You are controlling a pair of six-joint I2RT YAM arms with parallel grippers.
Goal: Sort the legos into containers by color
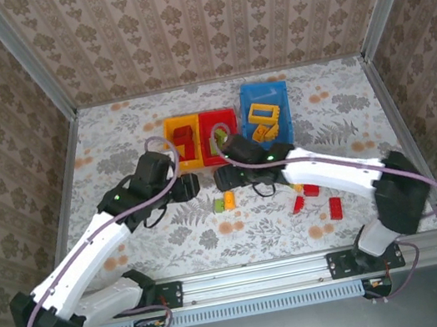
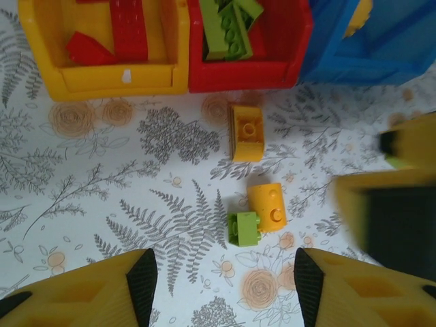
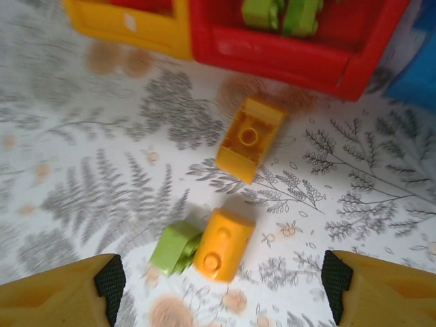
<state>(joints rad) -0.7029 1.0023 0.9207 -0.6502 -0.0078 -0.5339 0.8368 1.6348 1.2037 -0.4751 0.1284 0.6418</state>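
My left end effector [image 2: 225, 279] was part open and my right end effector [image 3: 221, 279] open, both empty. I saw legos [image 2: 129, 30] in the yellow bin [image 2: 109, 82], red bin [image 2: 245, 78] and blue bin [image 2: 361, 61]. A green brick [image 2: 243, 228], orange bricks [image 2: 246, 131] and red bricks [image 1: 311, 190] lay loose on the tabletop [image 1: 113, 140].

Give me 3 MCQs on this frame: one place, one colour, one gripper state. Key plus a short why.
1. Where is the loose green brick?
A. inside a bin
B. on the table, against an orange-yellow brick
C. being carried

2. What colour is inside the red bin?
A. red
B. blue
C. green

3. The left gripper is:
A. part open and empty
B. shut on a brick
C. shut on nothing

Key:
1 B, it rests on the table touching that brick.
2 C, lime green bricks show above its front wall.
3 A, its fingers stand partly apart with nothing between them.
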